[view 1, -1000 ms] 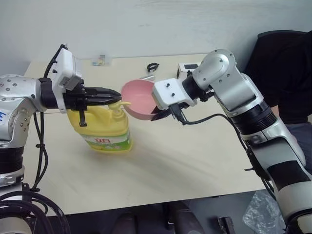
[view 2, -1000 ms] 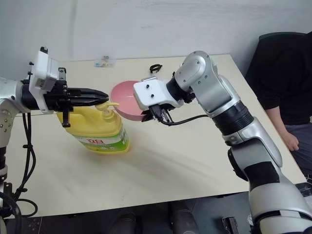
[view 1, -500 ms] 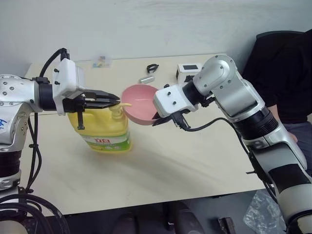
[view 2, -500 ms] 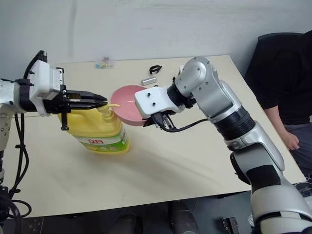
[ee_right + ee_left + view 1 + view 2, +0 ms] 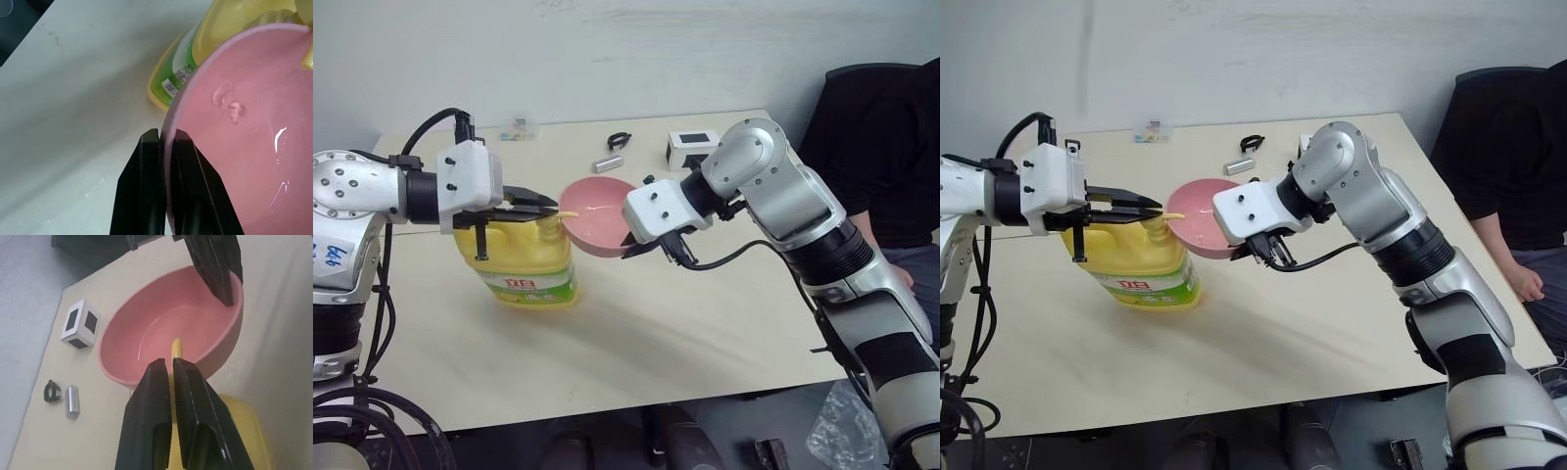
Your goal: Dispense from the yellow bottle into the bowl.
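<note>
Your table point(image 5: 636, 333) fills the middle of the frame, with a person in black point(image 5: 886, 147) seated at the right edge. The yellow bottle point(image 5: 519, 259) stands left of centre, and the bowl point(image 5: 597, 213) is now tipped less steeply than a second ago, its rim under the spout. Your right gripper point(image 5: 165, 139) pinches the bowl's rim between shut fingers. Your left gripper point(image 5: 171, 363), fingers closed together, presses the pump head and has rolled since then. Toward the top sit a white cube point(image 5: 690, 147), a metal cylinder point(image 5: 607, 163) and a black clip point(image 5: 620, 140)
</note>
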